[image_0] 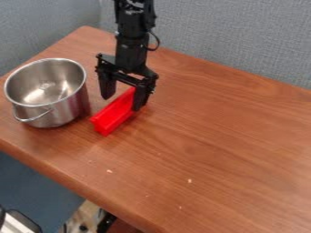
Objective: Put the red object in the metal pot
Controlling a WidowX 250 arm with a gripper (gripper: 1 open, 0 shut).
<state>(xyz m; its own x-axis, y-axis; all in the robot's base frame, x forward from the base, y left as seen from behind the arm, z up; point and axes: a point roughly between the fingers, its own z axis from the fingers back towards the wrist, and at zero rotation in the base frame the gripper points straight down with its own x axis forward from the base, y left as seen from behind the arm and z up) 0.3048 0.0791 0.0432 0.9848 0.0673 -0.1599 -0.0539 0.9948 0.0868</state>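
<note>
Above the far-left part of the wooden table (201,159), the black arm (134,36) was held near-vertical, coming down from the top edge of the view, with the gripper (125,91) pointed down. Jaws were spread wide, one finger on each side of the far end of the red block (115,116). No clamp on it was seen; whether either finger touched it could not be told.

Block was laid flat on the tabletop, set diagonally, its near end extended out from under the gripper toward the front left. The metal pot (47,92) was stood upright just left of the block, wire handle (35,116) hung on its near side. Only a narrow strip of wood was left between pot and block. The pot was placed close to the table's left edge. Wide bare wood was seen right of the gripper and toward the front; the grey wall (243,41) was set behind the far edge.
</note>
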